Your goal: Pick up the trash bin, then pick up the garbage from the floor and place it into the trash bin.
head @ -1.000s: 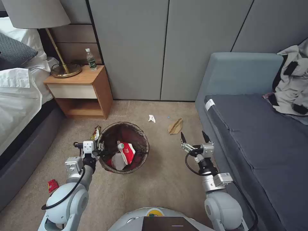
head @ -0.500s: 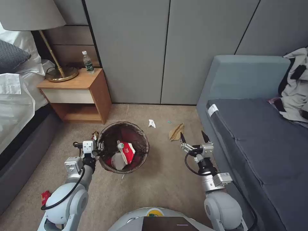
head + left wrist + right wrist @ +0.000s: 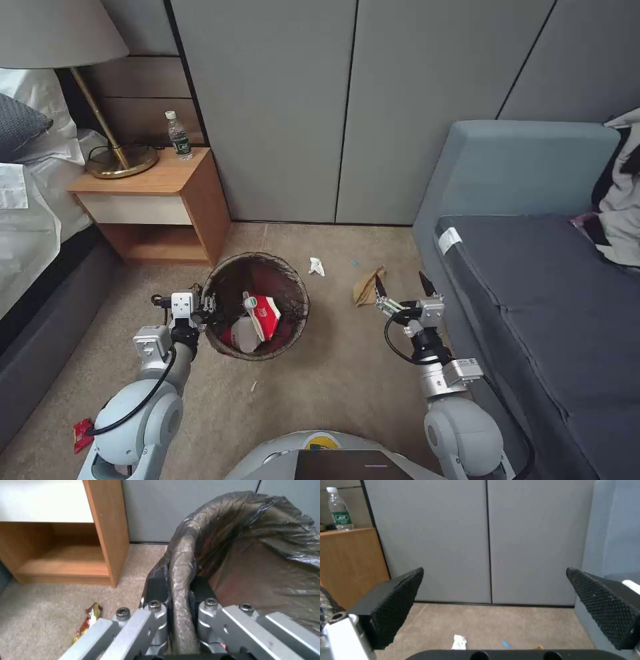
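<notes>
The left pincer (image 3: 212,308) clamps the crinkled, bag-lined rim of the round trash bin (image 3: 293,330) held above beige carpet; the right pincer (image 3: 401,285) hangs spread, crumpled brown paper bag (image 3: 366,287) at its 11 o'clock.

Silver-grey rounded arms (image 3: 137,413), black cables; black textured fingertips (image 3: 398,605), hex screws

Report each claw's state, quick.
Left claw: shut on the trash bin rim.
Right claw: open, holding nothing, above the carpet near the brown paper bag.
</notes>
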`<state>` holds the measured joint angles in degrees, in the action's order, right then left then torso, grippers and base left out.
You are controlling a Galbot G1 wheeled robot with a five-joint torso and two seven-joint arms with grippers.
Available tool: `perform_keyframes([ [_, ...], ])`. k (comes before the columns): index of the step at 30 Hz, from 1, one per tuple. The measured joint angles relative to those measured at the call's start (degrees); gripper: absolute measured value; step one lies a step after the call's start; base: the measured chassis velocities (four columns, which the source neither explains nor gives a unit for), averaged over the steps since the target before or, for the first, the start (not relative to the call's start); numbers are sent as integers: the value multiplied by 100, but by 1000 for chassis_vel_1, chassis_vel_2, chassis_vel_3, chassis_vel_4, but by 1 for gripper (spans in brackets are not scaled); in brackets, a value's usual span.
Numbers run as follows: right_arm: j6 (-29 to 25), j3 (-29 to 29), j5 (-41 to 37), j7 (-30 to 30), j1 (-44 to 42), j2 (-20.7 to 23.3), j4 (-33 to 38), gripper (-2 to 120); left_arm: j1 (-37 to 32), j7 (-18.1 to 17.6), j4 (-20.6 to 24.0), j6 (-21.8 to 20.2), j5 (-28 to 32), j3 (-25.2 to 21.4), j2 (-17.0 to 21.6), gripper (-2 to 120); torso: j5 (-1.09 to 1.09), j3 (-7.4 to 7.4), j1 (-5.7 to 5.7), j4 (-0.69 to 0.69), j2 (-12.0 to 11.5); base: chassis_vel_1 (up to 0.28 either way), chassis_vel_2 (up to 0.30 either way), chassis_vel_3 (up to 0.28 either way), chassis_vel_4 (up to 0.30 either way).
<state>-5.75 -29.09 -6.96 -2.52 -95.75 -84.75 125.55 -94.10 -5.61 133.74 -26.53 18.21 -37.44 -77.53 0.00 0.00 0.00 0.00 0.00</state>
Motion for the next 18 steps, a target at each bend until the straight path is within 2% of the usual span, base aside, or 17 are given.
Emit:
perform_keyframes([
  [18,9,-9,-26,13,13,0,-2,100,12,-5,-16,1,1,0,3,5,0,0,0,0,0,-101,95,89,-101],
])
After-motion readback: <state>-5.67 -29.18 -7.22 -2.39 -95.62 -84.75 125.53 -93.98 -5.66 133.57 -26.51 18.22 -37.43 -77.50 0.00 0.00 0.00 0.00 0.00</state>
